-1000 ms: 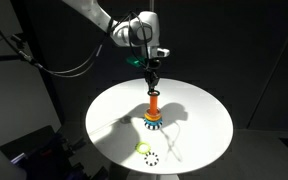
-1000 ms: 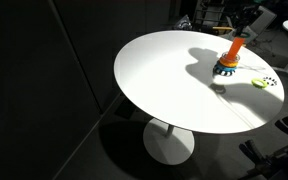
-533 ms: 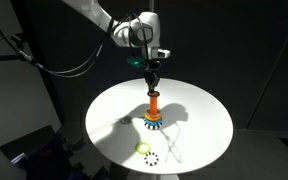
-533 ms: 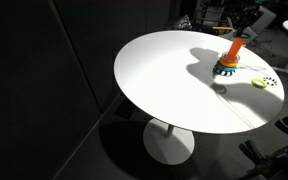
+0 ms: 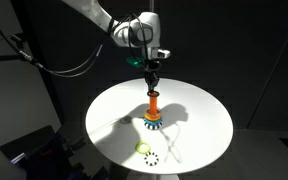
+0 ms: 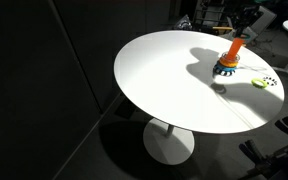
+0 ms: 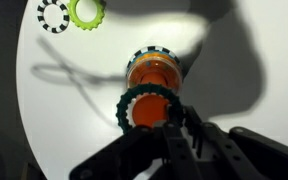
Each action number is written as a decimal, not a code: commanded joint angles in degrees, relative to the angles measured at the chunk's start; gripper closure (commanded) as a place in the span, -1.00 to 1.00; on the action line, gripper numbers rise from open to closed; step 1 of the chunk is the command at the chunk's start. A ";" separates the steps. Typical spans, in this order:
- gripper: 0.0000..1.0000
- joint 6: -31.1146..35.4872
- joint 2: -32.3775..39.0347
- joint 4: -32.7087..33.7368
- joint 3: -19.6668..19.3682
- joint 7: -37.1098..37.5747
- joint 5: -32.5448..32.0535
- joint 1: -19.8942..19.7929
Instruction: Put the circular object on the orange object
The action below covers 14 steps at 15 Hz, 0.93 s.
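Comparing with the pictures of one second ago, we find no change. The gripper (image 5: pixel 152 68) hangs at the same place above the orange peg (image 5: pixel 155 102), and nothing on the white counter (image 5: pixel 204 115) has shifted. In the wrist view the jaws are clamped on the near rim of the dark green ring (image 7: pixel 126 100). The ring appears to sit just over the rounded top of the peg, not yet around it. The pale yellow-green ring (image 7: pixel 85 11) and the dashed ring (image 7: pixel 53 15) lie well apart from it, toward the near side of the counter. We judge that the arm is pausing to align. The ring looks almost centred, so a straight descent and a release remain.
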 commanded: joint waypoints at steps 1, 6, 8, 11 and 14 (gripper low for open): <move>0.88 0.73 0.04 -0.13 0.40 -1.11 1.03 -0.80; 0.88 3.27 0.24 -0.66 0.01 -0.31 0.16 -0.48; 0.88 4.18 0.31 -0.70 -0.01 -0.36 0.23 -0.49; 0.88 5.06 0.14 -0.77 0.06 -0.50 0.39 -0.48; 0.88 5.88 0.22 -0.82 0.09 -0.55 0.53 -0.49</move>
